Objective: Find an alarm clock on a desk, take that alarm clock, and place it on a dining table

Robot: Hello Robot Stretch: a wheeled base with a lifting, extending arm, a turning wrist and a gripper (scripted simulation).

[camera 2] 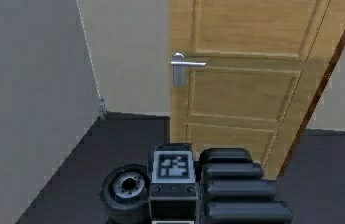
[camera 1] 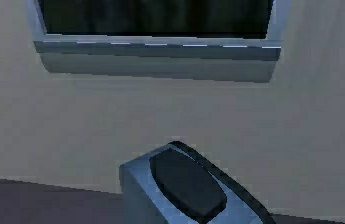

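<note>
In the arm side view the arm (camera 2: 235, 188) is a dark ribbed bar low in the picture, with a white square with black marks (camera 2: 172, 166) at its end. Left of that sits a wheel (camera 2: 126, 189), a dark round body low over the dark floor. I cannot make out the gripper, so I cannot tell whether it holds anything.
A wooden door (camera 2: 242, 70) with a metal lever handle (camera 2: 187, 65) stands open beyond the arm, with a grey wall (camera 2: 30, 90) to its left. Ahead is a beige wall with a dark window (camera 1: 155, 25), and a grey-blue box with a black top (camera 1: 190, 185) close below.
</note>
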